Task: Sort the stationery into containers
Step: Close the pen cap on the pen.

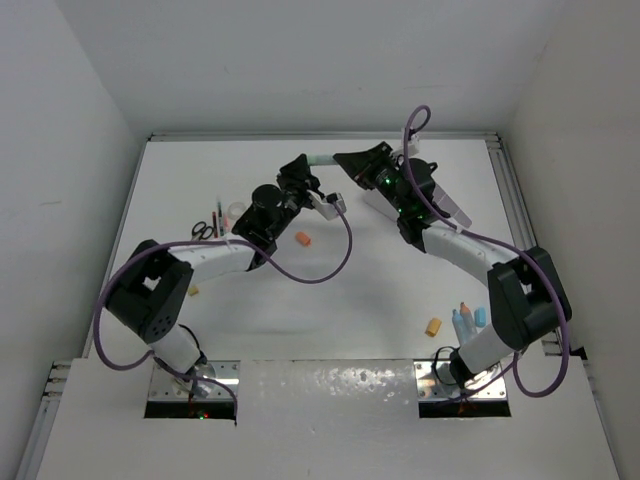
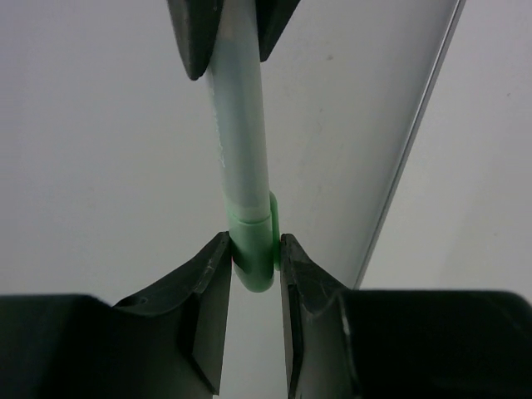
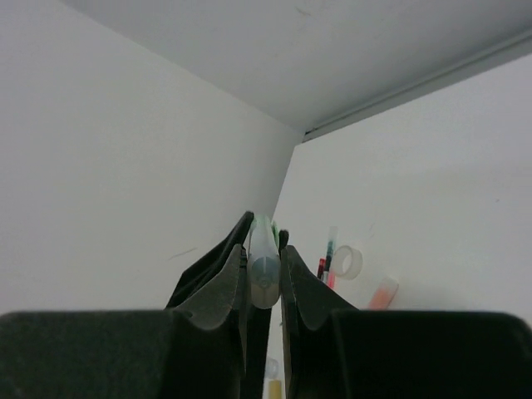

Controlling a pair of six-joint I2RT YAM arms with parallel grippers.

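Left hand clamped on the cap of the green pen; right hand clamped on its other end.

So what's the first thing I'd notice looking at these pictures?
The pale green plastic pen, held up between both arms over the far middle of the white table. The left arm's fingers pinch its green cap end and the right arm's fingers pinch the other end. Small things lie below, like black-handled scissors at the far left and blue-capped bottles near the right arm's base.
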